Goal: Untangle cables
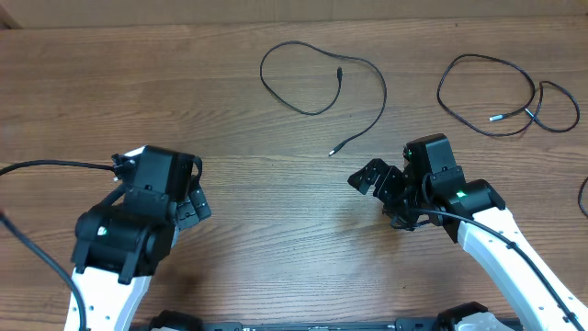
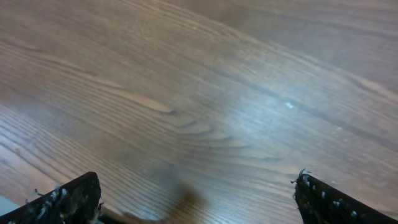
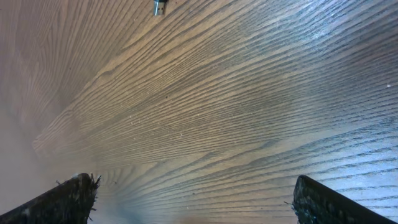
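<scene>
Black, scuffed fingers (image 2: 68, 200) of the left pincer (image 2: 199, 208) sit in the bottom corners of its wrist view. They are spread wide, with only the wood-grain surface (image 2: 205, 93) between them. The right pincer (image 3: 193, 202) is just as wide and grips nothing. At the top edge of its view a small silvery plug (image 3: 159, 6) shows, well ahead of the fingertips.

Seen from overhead, the two cables lie apart from each other on the far half of the surface. One cable (image 1: 384, 92) sits at far centre, its big open loop stretched left to right. One plug rests inside the loop, pointing roughly toward the far edge. The other tail runs off the loop's right side and slants near-left, ending in the silvery tip just beyond the right pincer (the closest any cable comes to either arm). It touches neither finger.

The other cable (image 1: 439, 90) lies at the far right. Its long axis is also left to right, with a larger loop beside a smaller one, and both plug ends sit near the loop's near side. It lies beyond the right pincer and further right. The left pincer is well apart from both cables, at near left.
</scene>
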